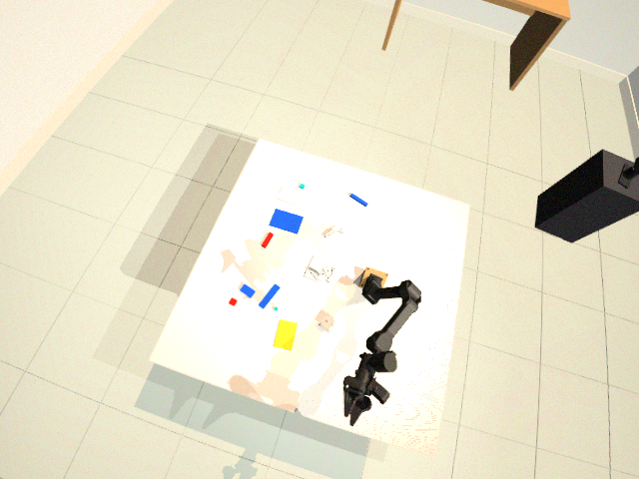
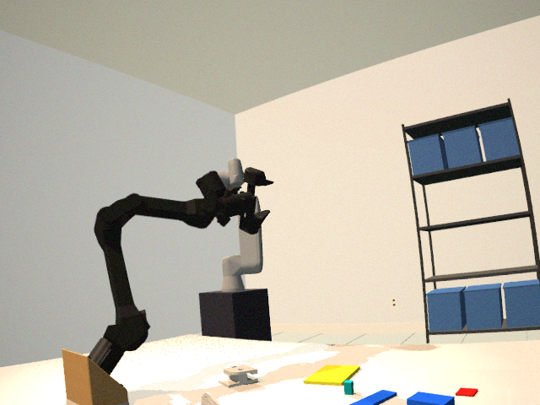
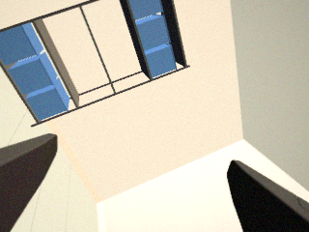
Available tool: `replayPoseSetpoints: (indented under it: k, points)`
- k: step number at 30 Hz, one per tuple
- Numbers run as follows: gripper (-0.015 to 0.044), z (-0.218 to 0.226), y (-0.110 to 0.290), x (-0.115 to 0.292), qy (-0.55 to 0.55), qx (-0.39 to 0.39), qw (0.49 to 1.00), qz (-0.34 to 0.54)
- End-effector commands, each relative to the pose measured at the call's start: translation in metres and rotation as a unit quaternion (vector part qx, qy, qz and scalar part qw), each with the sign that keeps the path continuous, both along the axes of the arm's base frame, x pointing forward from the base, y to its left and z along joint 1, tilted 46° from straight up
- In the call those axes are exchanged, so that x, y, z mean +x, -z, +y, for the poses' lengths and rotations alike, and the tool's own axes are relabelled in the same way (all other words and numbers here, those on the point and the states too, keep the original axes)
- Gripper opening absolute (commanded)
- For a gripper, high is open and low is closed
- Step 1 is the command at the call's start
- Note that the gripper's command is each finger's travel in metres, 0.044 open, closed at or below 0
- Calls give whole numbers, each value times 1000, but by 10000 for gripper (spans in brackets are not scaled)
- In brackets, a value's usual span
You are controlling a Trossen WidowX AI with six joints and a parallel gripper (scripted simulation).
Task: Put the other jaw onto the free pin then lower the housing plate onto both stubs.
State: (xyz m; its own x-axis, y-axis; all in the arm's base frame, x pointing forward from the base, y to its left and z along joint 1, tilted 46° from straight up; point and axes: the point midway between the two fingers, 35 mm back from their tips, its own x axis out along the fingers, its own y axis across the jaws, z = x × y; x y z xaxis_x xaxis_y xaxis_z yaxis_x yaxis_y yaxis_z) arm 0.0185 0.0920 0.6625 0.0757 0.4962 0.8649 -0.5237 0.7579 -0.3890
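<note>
My gripper point(image 1: 349, 418) point(image 2: 270, 197) point(image 3: 145, 155) is open and empty, held high above the front right of the table, well away from the parts. A small pale grey two-level part point(image 1: 324, 321) point(image 2: 240, 375) stands on the table between the yellow plate and the arm. A pale, thinly outlined assembly point(image 1: 320, 271) lies near the table's middle. Another small pale part point(image 1: 332, 231) lies behind it. The washed-out white hides which are the jaws, pins and housing plate, and whether any teeth mesh. The wrist view shows no parts.
A yellow plate point(image 1: 285, 334) point(image 2: 332, 374), blue plate point(image 1: 286, 221), blue bars point(image 1: 269, 296) point(image 1: 358, 200), blue block point(image 1: 247, 290) point(image 2: 430, 398), red pieces point(image 1: 267, 239) point(image 1: 233, 301) and teal pieces point(image 1: 302, 186) point(image 2: 348, 387) lie on the table. The arm stands on a wooden base point(image 1: 378, 273) point(image 2: 83, 379).
</note>
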Motion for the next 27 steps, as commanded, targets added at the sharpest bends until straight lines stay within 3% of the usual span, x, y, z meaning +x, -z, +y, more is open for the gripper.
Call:
replayPoseSetpoints:
  k: [1,12,27]
  points:
    - [440,29,6,17,35,-41,999,4]
    - [440,98,42,86,136,-163,977,32]
    - [440,123,89,174,247,-268,929,68]
